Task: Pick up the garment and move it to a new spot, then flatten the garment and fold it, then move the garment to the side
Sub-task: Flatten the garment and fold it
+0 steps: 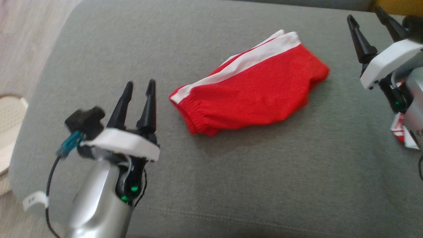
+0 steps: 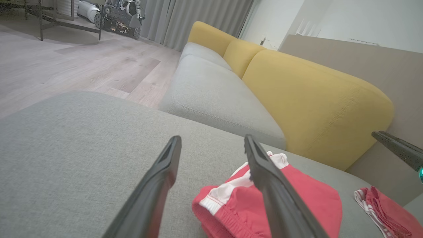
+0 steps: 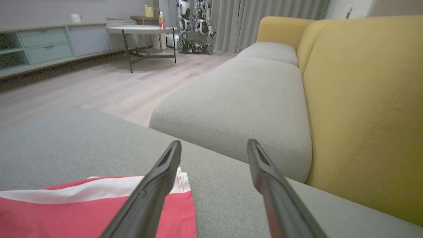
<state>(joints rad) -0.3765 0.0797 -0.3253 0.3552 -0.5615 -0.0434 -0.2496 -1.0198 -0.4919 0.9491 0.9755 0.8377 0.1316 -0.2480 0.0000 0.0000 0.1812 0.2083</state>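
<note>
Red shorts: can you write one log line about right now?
garment: red shorts, folded, on grey cushion | left pincer: open, empty, beside shorts | right pincer: open, empty, clear of shorts

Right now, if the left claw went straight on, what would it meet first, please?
Likely bare grey cushion: the left claw aims just left of the red shorts, though its height is unclear.

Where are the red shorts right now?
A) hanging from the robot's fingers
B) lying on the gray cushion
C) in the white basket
B: the red shorts lie on the gray cushion, between the left gripper and right gripper, both open and empty.
</note>
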